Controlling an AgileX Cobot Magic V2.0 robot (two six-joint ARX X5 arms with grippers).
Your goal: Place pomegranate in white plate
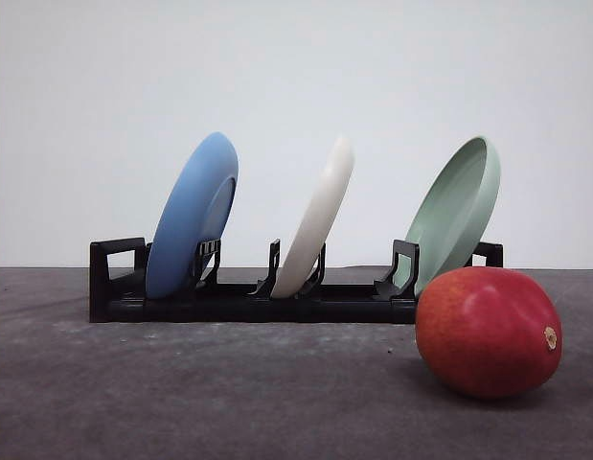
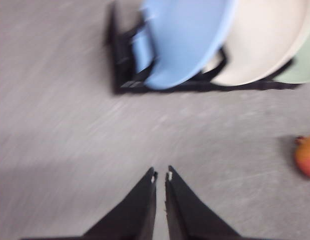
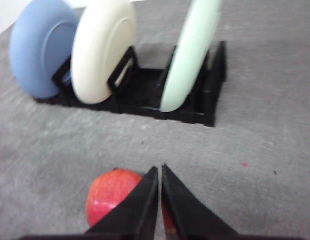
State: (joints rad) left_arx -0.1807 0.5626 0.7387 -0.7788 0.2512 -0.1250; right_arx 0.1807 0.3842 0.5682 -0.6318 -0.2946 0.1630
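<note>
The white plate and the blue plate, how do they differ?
The white plate is cream; the blue plate is sky blue. The white one stands in the middle slot of the black rack, the blue one in the left slot. Both lean to the right, on edge, and look alike in shape.

The left gripper [image 2: 161, 176] has its two black tapered fingers [image 2: 144, 200] drawn together, only a thin slit between the tips (a pale speck sits on each tip). It hangs above the surface, grasping nothing. The right gripper [image 3: 160, 171] is likewise closed, black fingers [image 3: 184, 210] meeting at their points, empty and raised.
</note>
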